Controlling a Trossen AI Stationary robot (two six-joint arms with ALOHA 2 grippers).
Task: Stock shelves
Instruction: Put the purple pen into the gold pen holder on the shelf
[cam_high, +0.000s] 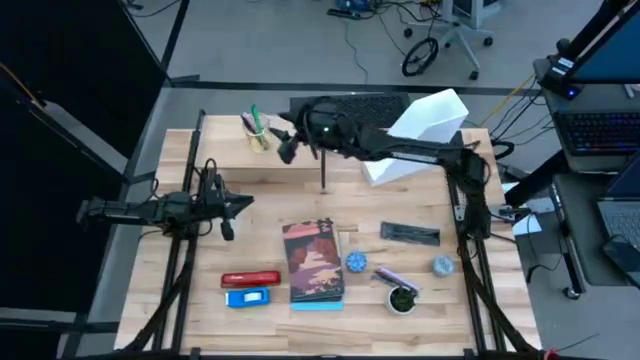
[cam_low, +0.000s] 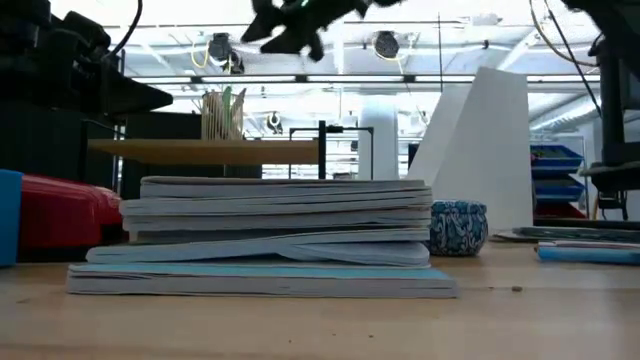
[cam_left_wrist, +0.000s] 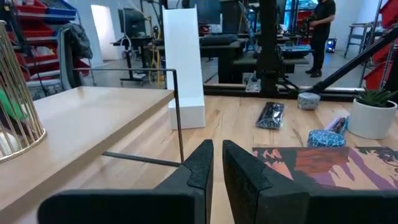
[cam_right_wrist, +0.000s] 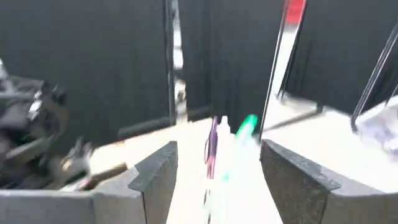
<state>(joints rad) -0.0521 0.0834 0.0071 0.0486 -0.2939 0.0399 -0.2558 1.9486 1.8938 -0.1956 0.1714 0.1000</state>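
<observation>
High view: the right gripper (cam_high: 287, 148), jaws spread wide and empty, hangs above the wooden shelf (cam_high: 300, 145) at upper centre, near the wire pen cup (cam_high: 258, 131). It should probably withdraw without tipping it. The left gripper (cam_high: 236, 206) waits at left, jaws nearly closed.

Low wood shelf (cam_high: 240, 150), white file holder (cam_high: 425, 135)

Wood table (cam_high: 180, 300): books (cam_high: 314, 263), stapler (cam_high: 251, 279), plant (cam_high: 402, 298), shelf (cam_high: 250, 150).
</observation>
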